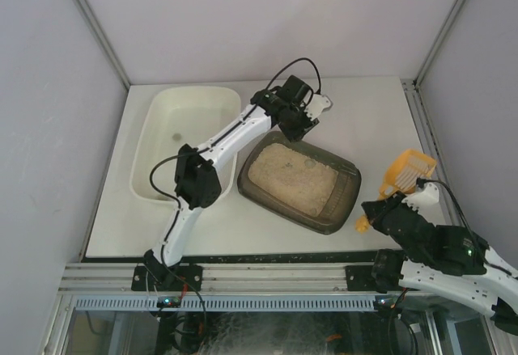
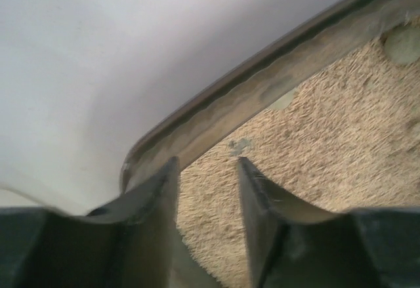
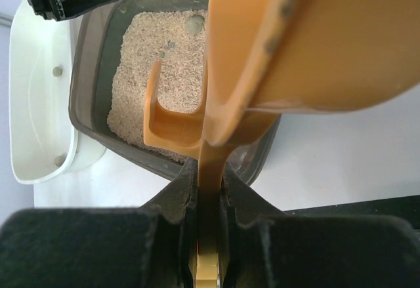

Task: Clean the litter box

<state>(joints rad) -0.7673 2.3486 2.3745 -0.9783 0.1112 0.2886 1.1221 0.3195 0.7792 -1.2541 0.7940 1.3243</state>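
Scooping looks already begun: your right pincer (image 3: 209,178) clamps the orange slotted plastic scoop (image 1: 407,171) beside the dark grey-brown rectangular plastic litter box (image 1: 350,187) in the middle of the desk (image 1: 372,112), while your left pincer (image 2: 208,163) hangs with fingers apart over its far rim, and a greyish lump (image 3: 193,23) lies unsifted in the sand.

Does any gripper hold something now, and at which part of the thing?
The right gripper holds the orange litter scoop by its handle. The left gripper is open above the litter box rim and holds nothing.

scoop (image 3: 328,39) — blurred, cut off top | litter box (image 2: 275,83) rim — blurred
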